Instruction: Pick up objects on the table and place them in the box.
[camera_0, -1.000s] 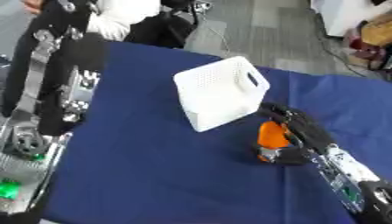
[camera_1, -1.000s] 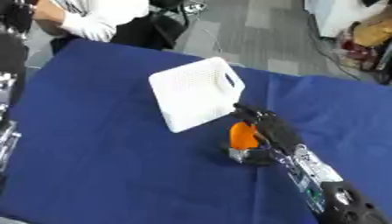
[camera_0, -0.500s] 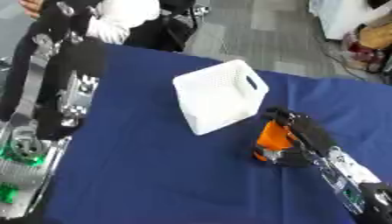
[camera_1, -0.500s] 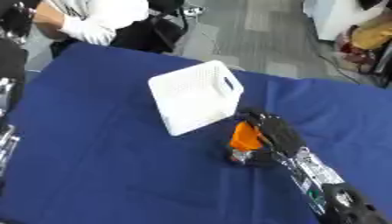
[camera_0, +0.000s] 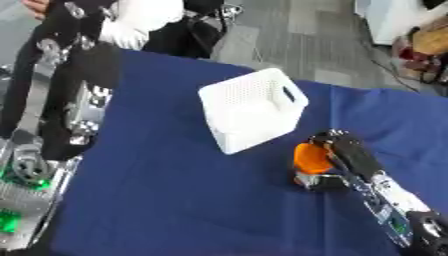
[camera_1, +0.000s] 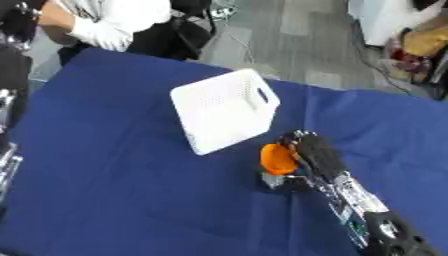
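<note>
Left eye view: table (camera_0: 175, 200) w/ a dark blue cloth, slightly creased, lying askew in the picture. White perforated box (camera_0: 252, 109) sits toward the table's far edge, roughly mid-width, upright, its handle slot at the right end. Right hand (camera_0: 343, 154) comes in from the table's near right corner, fingers curled round an orange object (camera_0: 307, 156), which is just nearer than the box and apart from it, at cloth level. Can't tell if the object rests on the cloth or is just off it. Left arm (camera_0: 52, 125), black w/ silver joints, runs down the table's left edge; left hand raised at the top left. Beyond the far edge: grey floor (camera_0: 289, 30), cables, clutter at the top right.

Right eye view: same layout. Box (camera_1: 224, 110) near far edge; orange object (camera_1: 278, 159) in the right hand's (camera_1: 317, 156) curled fingers, btw box and the near right corner. Person in white sleeves and gloves (camera_1: 105, 30) stands off the far left corner, not touching anything on the table.
</note>
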